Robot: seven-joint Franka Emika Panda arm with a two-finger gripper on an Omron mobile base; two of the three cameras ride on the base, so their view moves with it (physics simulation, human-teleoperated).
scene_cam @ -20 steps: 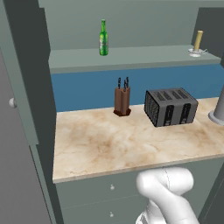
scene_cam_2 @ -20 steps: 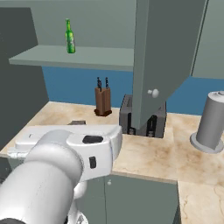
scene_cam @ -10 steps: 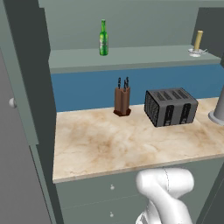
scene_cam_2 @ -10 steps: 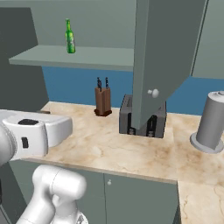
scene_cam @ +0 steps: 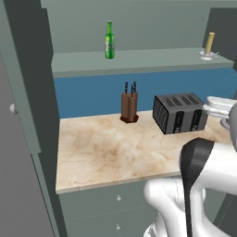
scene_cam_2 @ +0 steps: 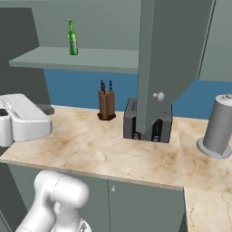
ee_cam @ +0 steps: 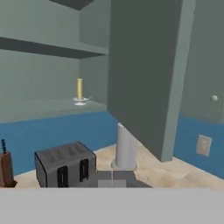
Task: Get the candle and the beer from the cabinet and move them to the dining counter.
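The beer (scene_cam: 109,40), a slim green bottle, stands at the left of the open cabinet's shelf (scene_cam: 139,62) and shows again as the beer (scene_cam_2: 71,38). The candle (scene_cam: 209,44), pale yellow in a small dish, stands at the shelf's right end. In the hand view the candle (ee_cam: 79,91) is ahead and higher up, well apart from my gripper (ee_cam: 112,179). The gripper's dark tips are together with nothing between them. The dining counter is out of view.
On the marble worktop (scene_cam: 106,152) under the cabinet stand a brown knife block (scene_cam: 129,104), a black toaster (scene_cam: 179,113) and a grey cylinder (scene_cam_2: 218,126). An open cabinet door (scene_cam_2: 170,59) hangs over the toaster; another door (scene_cam: 14,139) stands open at the left.
My arm has swung across the front of the worktop and risen at the right of the left base view. The beer, candle and counter items have not moved.
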